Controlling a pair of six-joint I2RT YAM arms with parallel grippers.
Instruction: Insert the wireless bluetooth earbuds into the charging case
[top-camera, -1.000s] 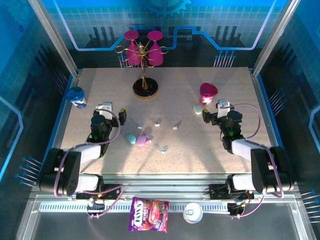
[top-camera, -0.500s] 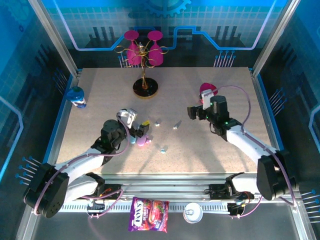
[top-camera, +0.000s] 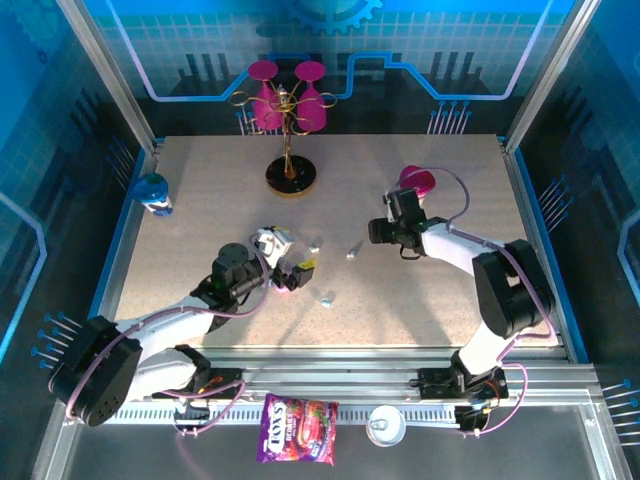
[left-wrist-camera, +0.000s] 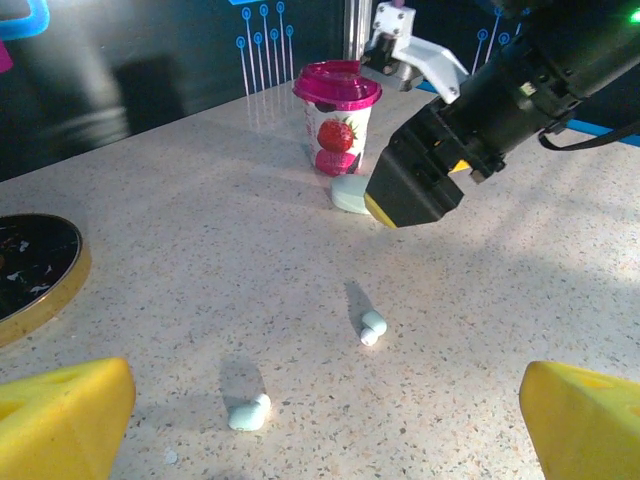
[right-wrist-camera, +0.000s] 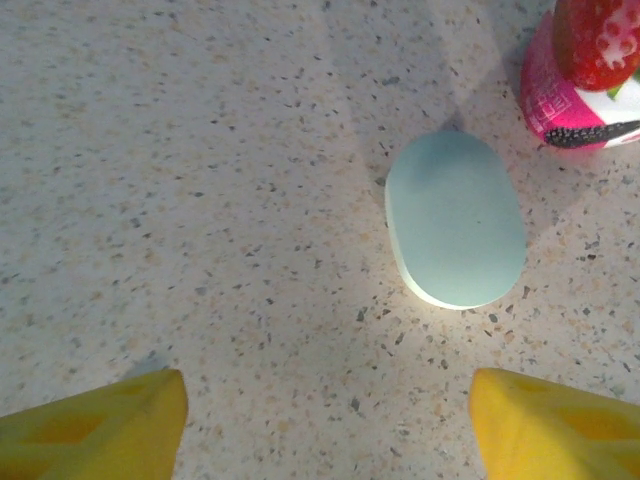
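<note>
Both arms had swung inward: left pincer (left-wrist-camera: 320, 420), apart, faced earbuds (left-wrist-camera: 372, 327) at 12 o'clock; right pincer (right-wrist-camera: 320, 425), apart, hung over the case (right-wrist-camera: 455, 220), so grasping seemed next.

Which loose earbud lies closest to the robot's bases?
The lone earbud right of the left end effector; the left rear earbud and right rear earbud sit farther back.

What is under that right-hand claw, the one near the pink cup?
A pale mint pebble-shaped case lies on the table below the open right gripper, beside the strawberry cup. The case is shut, so its inside is hidden.
</note>
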